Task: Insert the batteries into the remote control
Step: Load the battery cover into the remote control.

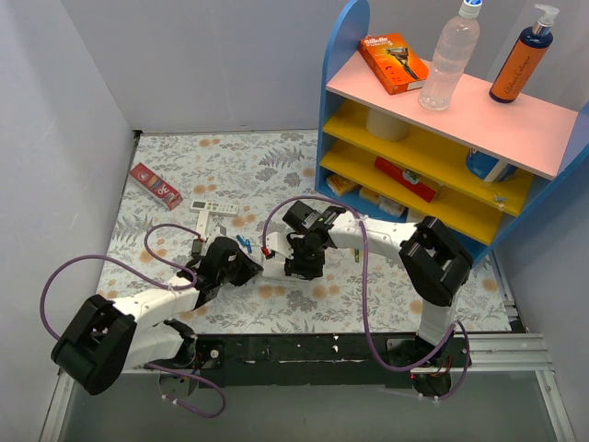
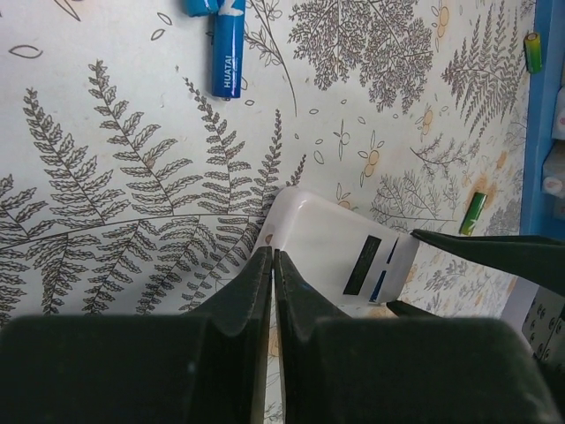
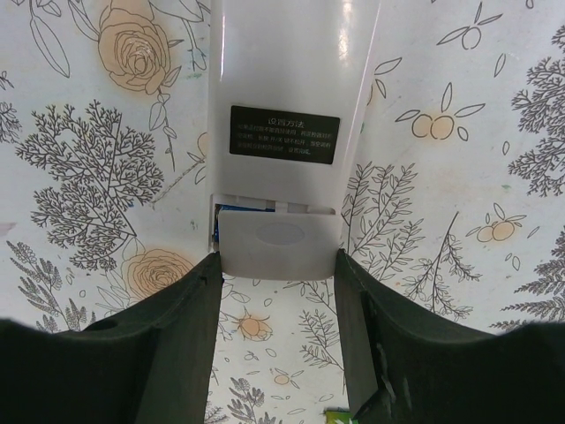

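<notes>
**Right gripper (image 3: pixel 276 261) clamped on the remote's battery cover, left gripper (image 2: pixel 273 258) pinched shut**

Your right fingers squeeze the battery cover at the remote's near end from both sides. Its plain white back faces up, and the black label (image 3: pixel 284 134) sits just ahead of the tips. Between label and tips, a sliver of blue (image 3: pixel 227 217) peeks from the recess. Over to your left gripper: the fingers are pressed together with nothing between them, tips right at the remote's edge, contact unclear. One blue battery (image 2: pixel 228 49) lies well ahead of those tips. A green battery (image 2: pixel 473 213) lies ahead to their right, past the remote. Both are loose on the leaf-print cloth (image 2: pixel 106 177).
</notes>
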Robot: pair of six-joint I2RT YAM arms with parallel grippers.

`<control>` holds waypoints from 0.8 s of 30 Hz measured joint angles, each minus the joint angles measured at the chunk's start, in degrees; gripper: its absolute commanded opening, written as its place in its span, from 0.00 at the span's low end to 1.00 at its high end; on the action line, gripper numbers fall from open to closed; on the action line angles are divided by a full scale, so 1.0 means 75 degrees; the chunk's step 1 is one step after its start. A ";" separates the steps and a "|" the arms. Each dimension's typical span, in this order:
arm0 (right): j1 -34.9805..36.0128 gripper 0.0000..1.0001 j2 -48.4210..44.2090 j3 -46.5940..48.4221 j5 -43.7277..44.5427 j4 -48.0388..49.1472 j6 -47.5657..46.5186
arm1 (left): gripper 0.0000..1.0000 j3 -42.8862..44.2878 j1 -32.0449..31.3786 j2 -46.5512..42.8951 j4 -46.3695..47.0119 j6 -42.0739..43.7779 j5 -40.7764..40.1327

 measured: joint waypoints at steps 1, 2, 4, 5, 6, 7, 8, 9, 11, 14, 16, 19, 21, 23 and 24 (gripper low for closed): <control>0.0000 0.41 0.0000 0.0000 0.0003 -0.0003 0.0020 | 0.02 -0.0003 0.0003 0.0003 0.0006 -0.0044 0.0003; 0.0000 0.41 0.0000 0.0000 0.0003 -0.0003 0.0029 | 0.02 -0.0003 0.0006 0.0003 0.0020 -0.0076 0.0006; 0.0000 0.40 0.0000 0.0000 0.0006 -0.0006 0.0073 | 0.01 -0.0012 0.0006 0.0017 0.0047 -0.0146 0.0006; 0.0000 0.40 0.0000 0.0000 0.0009 -0.0009 0.0102 | 0.02 -0.0020 0.0006 0.0023 0.0058 -0.0181 0.0003; 0.0000 0.40 0.0000 0.0009 0.0012 -0.0017 0.0137 | 0.02 -0.0029 0.0006 0.0029 0.0079 -0.0198 0.0003; 0.0000 0.40 0.0000 0.0015 0.0015 -0.0032 0.0175 | 0.02 -0.0035 0.0006 0.0035 0.0093 -0.0224 0.0000; 0.0000 0.40 0.0000 0.0017 0.0015 -0.0038 0.0207 | 0.02 -0.0041 0.0003 0.0047 0.0114 -0.0245 0.0000; 0.0000 0.40 0.0000 0.0023 0.0020 -0.0047 0.0233 | 0.02 -0.0047 0.0003 0.0061 0.0134 -0.0262 0.0006; 0.0000 0.40 0.0000 0.0050 0.0032 -0.0082 0.0289 | 0.02 -0.0055 0.0003 0.0090 0.0166 -0.0289 0.0006; 0.0003 0.40 0.0000 0.0058 0.0047 -0.0122 0.0391 | 0.01 -0.0070 0.0003 0.0117 0.0221 -0.0338 0.0006; 0.0006 0.40 0.0000 0.0076 0.0064 -0.0149 0.0425 | 0.01 -0.0079 0.0000 0.0117 0.0242 -0.0364 0.0006; 0.0006 0.41 0.0000 0.0096 0.0111 -0.0198 0.0493 | 0.01 -0.0093 -0.0003 0.0122 0.0274 -0.0385 0.0044; 0.0006 0.42 0.0000 0.0114 0.0146 -0.0242 0.0562 | 0.01 -0.0096 -0.0009 0.0134 0.0286 -0.0399 0.0102; 0.0006 0.43 0.0003 0.0131 0.0181 -0.0309 0.0621 | 0.01 -0.0105 -0.0015 0.0140 0.0303 -0.0414 0.0157; 0.0006 0.44 0.0003 0.0143 0.0187 -0.0347 0.0644 | 0.01 -0.0105 -0.0017 0.0143 0.0306 -0.0420 0.0172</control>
